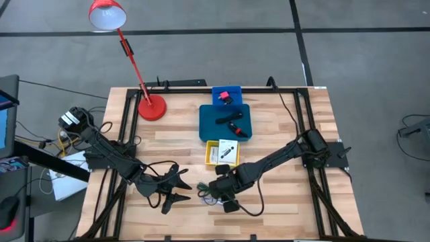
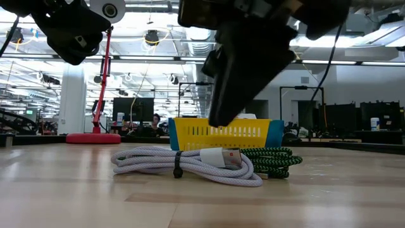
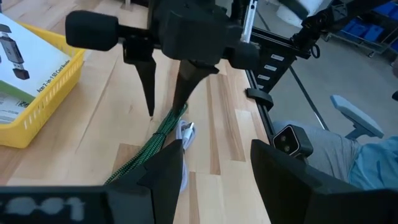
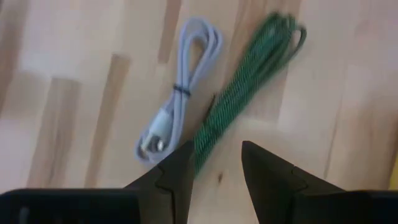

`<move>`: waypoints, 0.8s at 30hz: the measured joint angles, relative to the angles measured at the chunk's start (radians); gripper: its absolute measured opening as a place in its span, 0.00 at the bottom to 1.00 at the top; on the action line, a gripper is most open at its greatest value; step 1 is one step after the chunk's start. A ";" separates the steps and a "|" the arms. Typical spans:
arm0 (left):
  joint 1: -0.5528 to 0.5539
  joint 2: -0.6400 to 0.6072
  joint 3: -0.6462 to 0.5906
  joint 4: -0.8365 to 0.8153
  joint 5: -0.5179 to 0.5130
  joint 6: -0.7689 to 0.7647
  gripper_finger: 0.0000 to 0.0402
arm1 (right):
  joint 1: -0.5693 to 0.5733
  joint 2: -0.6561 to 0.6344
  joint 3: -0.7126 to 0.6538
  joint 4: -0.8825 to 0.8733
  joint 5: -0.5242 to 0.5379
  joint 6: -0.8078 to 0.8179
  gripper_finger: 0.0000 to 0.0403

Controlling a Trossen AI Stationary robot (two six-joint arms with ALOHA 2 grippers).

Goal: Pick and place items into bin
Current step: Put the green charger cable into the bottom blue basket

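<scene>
Right now the right tool (image 4: 214, 165) hangs just above the worktop (image 1: 282, 202) near its front middle, fingers parted and clasping nothing. Directly under it lie two coiled cables side by side: a green-and-black braided cable (image 4: 239, 99) and a pale grey cable (image 4: 177, 93) bound with a dark tie. In the right wrist view the green coil runs between the two dark fingers, while the grey one lies just beside it, apart from the fingers. From table height the grey cable (image 2: 183, 164) lies nearer the camera, with the green coil (image 2: 272, 158) just behind it and to the right, and the right arm's dark bulk stands over both.

The left tool (image 1: 176, 188) waits to the left of the cables, well above the wood, its fingers spread wide and empty; its own camera looks across at the right tool (image 3: 168, 106) poised above the green cable (image 3: 155, 140).

Beyond the cables sits a yellow basket (image 1: 209, 153) holding flat white printed cards (image 1: 227, 151). Farther back is a blue bin (image 1: 207, 124) with dark pieces inside, and behind that a smaller blue box (image 1: 216, 91) with a red piece (image 1: 224, 97). A red desk lamp (image 1: 151, 107) stands at the far left of the worktop.
</scene>
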 joint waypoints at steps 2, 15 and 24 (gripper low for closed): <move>0.000 0.000 0.000 0.000 0.000 0.001 0.44 | 0.000 0.000 -0.017 0.039 -0.002 0.001 0.32; 0.000 0.000 0.000 0.000 -0.001 0.012 0.44 | -0.009 0.000 -0.100 0.104 -0.023 0.078 0.32; 0.000 0.000 0.000 0.000 -0.002 0.024 0.44 | -0.013 -0.004 -0.171 0.186 -0.050 0.134 0.31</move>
